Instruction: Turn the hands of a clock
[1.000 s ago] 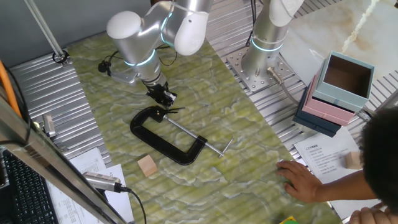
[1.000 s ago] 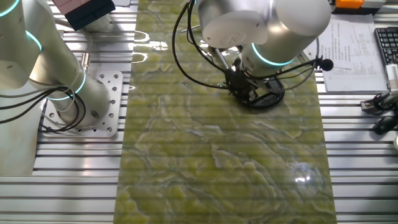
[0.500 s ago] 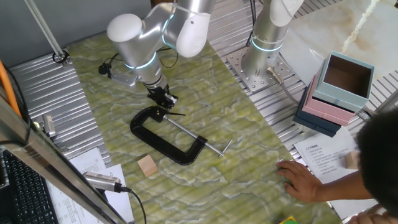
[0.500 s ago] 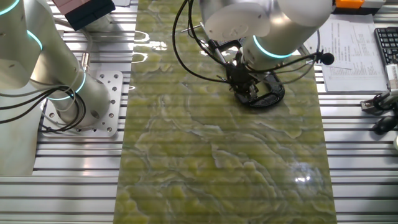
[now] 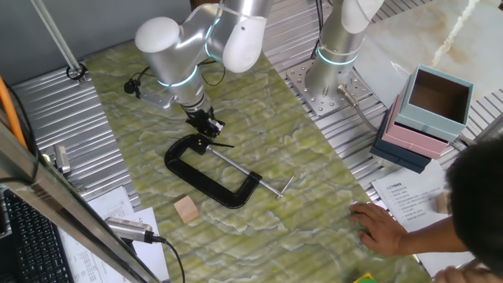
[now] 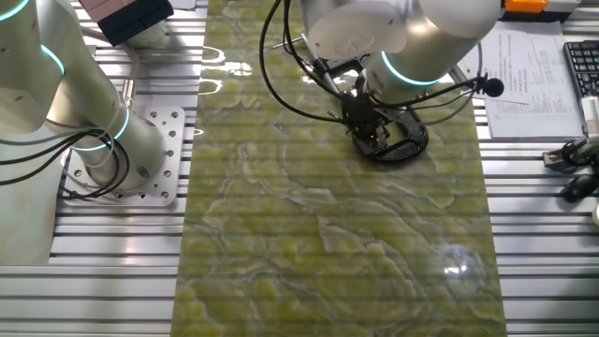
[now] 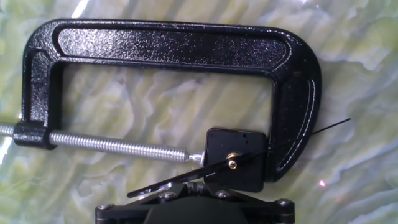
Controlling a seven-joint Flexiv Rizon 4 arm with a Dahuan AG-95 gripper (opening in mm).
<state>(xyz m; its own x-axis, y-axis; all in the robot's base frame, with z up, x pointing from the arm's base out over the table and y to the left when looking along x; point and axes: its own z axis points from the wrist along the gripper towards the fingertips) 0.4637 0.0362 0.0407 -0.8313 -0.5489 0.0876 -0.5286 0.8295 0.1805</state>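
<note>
A black C-clamp [image 7: 174, 43] lies on the green marbled mat and also shows in both fixed views [image 5: 206, 179]. Its silver screw rod [image 7: 118, 145] presses a small black square clock movement [image 7: 249, 146] against the clamp's jaw. Two thin black hands [image 7: 180, 180] meet at a brass hub [image 7: 232, 163]. One points down-left across my fingertips, the other points right and slightly up past the clamp. My gripper [image 7: 195, 186] is shut, its tips just below the down-left hand and close to the hub. I cannot tell if it grips the hand. The gripper also shows in both fixed views [image 5: 207, 129] [image 6: 368, 139].
A small wooden block [image 5: 186, 209] lies near the clamp. A second arm's base [image 5: 334, 75] stands at the mat's far edge. Stacked boxes [image 5: 428, 110] and papers sit to the right, where a person's hand [image 5: 381, 228] rests on the mat.
The wrist shifted and turned slightly over the clamp between one second and half a second ago. The clamp has not moved. Nothing has visibly changed since.
</note>
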